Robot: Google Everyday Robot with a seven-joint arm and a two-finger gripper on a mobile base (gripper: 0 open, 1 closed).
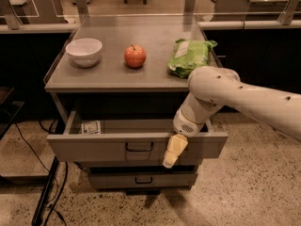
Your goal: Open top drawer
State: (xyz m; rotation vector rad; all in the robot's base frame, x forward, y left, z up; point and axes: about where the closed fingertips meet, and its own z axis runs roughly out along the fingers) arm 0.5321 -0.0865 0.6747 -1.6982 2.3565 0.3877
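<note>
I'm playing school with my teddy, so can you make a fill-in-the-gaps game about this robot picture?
The fruit between the bowl and the green bag is an ____.
The gripper hangs in front of the top drawer, which stands ____.
Inside that drawer lies a small white ____.
Missing words: apple, open, card.

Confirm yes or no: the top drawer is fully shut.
No, the top drawer stands pulled out, its white card showing inside, with the claw at its front, right of the handle.
</note>
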